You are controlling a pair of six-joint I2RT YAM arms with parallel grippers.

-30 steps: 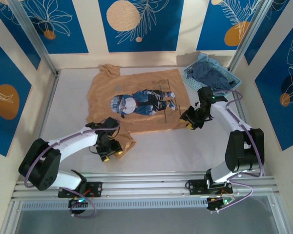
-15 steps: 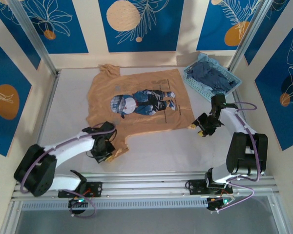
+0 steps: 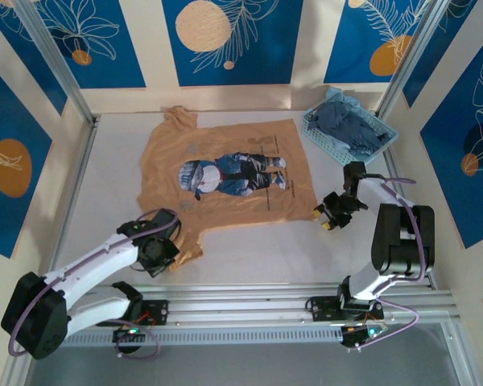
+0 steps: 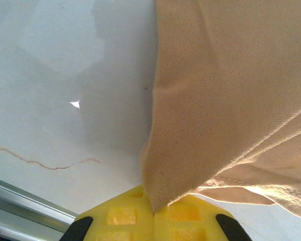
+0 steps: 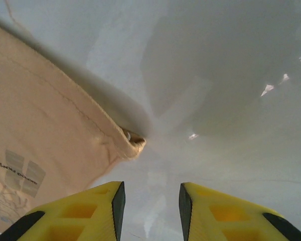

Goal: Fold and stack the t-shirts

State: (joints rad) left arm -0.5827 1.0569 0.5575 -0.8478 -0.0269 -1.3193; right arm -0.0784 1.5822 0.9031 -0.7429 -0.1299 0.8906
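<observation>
Both arms have drawn back toward their bases: the left gripper (image 4: 153, 211) has clamped shut on the near sleeve of the tan-orange t-shirt (image 3: 225, 173), and the right gripper (image 5: 152, 201) has slid off the hem. Its jaws now stand apart, holding nothing. The shirt's hem corner (image 5: 133, 140) lies just ahead and to the left of that gap, not yet between the fingers. The shirt's long axis runs sideways between the two grippers, so the right arm is nearer the hem. The overhead view adds the slate-blue t-shirt (image 3: 350, 127), heaped in the basket (image 3: 320, 141) beyond the right gripper. The wrist views give the pinch and the gap.
</observation>
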